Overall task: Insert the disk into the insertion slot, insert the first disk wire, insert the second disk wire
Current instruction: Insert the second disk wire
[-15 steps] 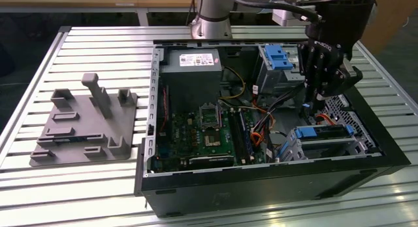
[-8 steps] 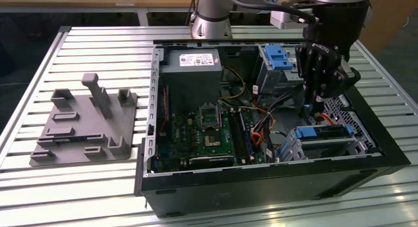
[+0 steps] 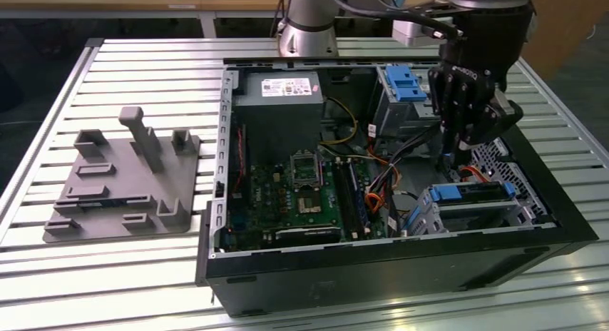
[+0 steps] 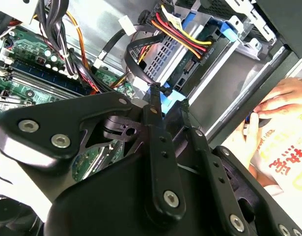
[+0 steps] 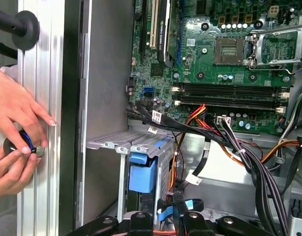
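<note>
The claw is held low inside the open computer case. In the second wrist view its fingers are drawn narrow and appear closed on the blue-tipped plug of a black disk wire. The disk is already seated in the insertion slot, just below and ahead of the claw, with its blue-framed edge laid crosswise to the fingers. The disk's connector edge is faced by the plug, near but apart.
</note>
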`<state>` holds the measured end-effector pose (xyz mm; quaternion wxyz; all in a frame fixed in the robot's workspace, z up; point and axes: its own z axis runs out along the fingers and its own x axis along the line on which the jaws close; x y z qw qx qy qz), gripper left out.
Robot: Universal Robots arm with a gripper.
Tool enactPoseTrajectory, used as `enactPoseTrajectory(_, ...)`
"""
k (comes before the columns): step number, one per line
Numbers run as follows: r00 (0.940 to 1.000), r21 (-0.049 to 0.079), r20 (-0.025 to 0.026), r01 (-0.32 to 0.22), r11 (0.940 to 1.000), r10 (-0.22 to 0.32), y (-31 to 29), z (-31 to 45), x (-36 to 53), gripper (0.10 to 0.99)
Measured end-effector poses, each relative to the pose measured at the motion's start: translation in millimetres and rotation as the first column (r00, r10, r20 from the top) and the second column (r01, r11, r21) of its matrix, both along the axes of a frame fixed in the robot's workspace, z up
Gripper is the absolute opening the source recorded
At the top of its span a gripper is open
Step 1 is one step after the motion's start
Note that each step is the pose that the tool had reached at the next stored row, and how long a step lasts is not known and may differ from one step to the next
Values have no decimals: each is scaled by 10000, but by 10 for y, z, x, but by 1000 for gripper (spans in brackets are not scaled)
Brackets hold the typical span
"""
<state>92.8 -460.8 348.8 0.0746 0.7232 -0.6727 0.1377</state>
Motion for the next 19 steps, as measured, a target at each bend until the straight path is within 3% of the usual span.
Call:
enactPoseTrajectory(8, 10000, -78, 0, -90, 9999, 90, 4, -33, 0, 302)
enactPoseTrajectory(19, 9999, -91, 17, -122, 9999, 122, 15, -41, 3, 302)
